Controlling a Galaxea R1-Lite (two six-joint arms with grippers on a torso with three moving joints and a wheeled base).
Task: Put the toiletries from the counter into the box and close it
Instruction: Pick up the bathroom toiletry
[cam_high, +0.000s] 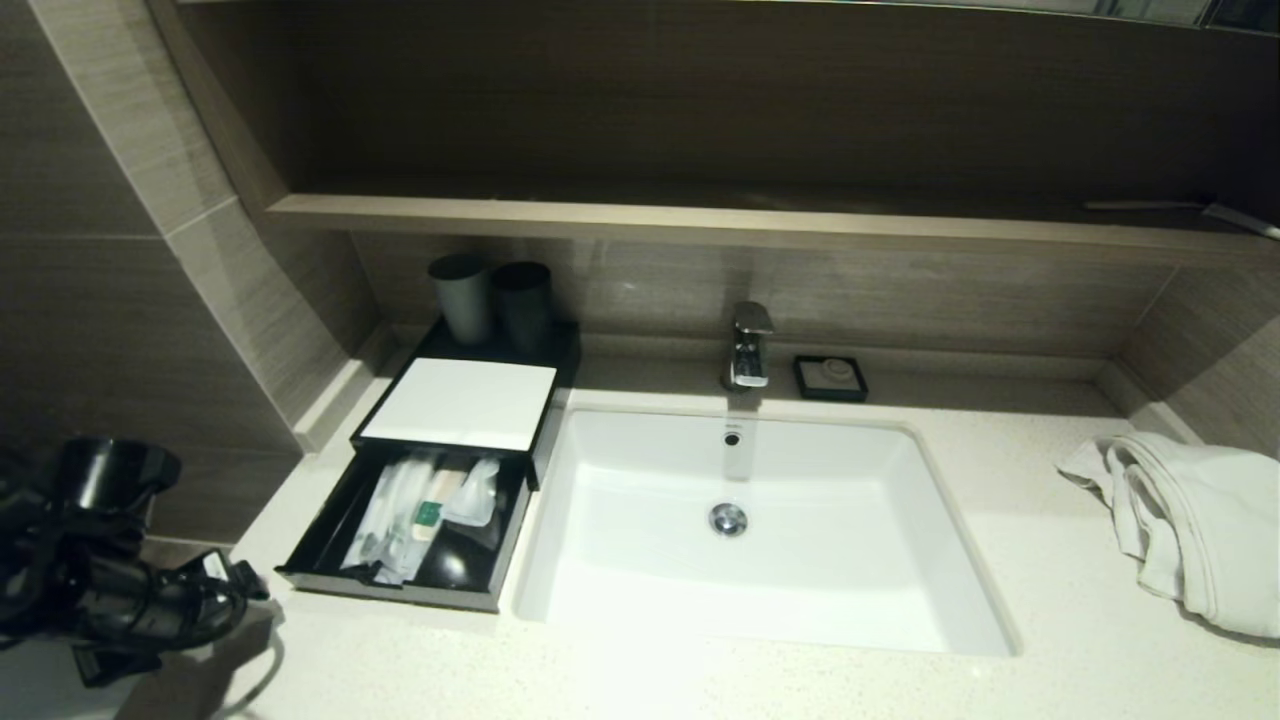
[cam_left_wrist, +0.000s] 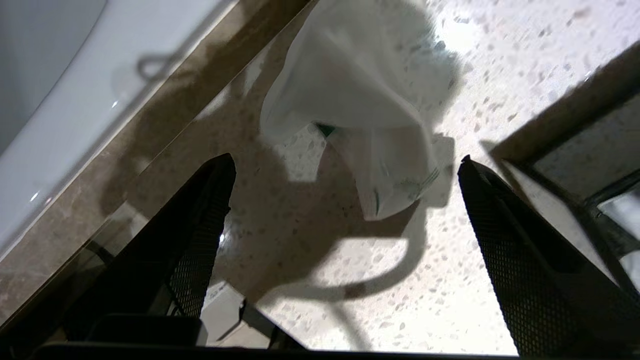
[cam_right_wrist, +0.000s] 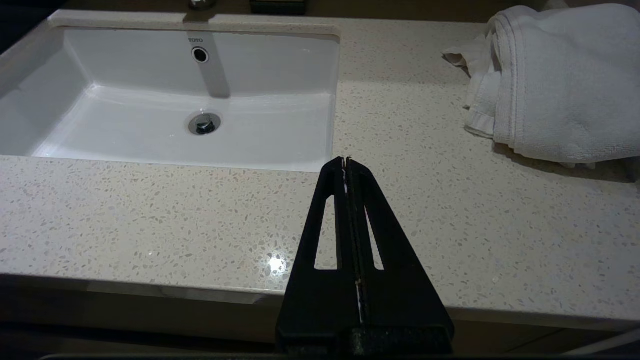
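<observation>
The black box (cam_high: 556, 392) with its white top panel stands left of the sink, its front drawer (cam_high: 390, 588) pulled out. Several white sachets (cam_high: 400, 510) with green items lie in the drawer. One more sachet (cam_left_wrist: 360, 100) shows in the left wrist view over the speckled counter (cam_left_wrist: 400, 300), just beyond the fingertips; whether it rests on the stone I cannot tell. My left gripper (cam_left_wrist: 345, 160) is open and wide, holding nothing. The left arm (cam_high: 120, 590) hangs at the counter's near left corner, hiding that sachet in the head view. My right gripper (cam_right_wrist: 346, 160) is shut and empty over the counter's front edge.
The white sink (cam_high: 600, 560) fills the middle, with the tap (cam_high: 750, 345) and a small black soap dish (cam_high: 830, 378) behind it. Two grey cups (cam_high: 490, 297) stand on the back of the box's top. A white towel (cam_high: 1190, 530) lies at the right. The drawer's corner (cam_left_wrist: 575, 145) is beside my left fingers.
</observation>
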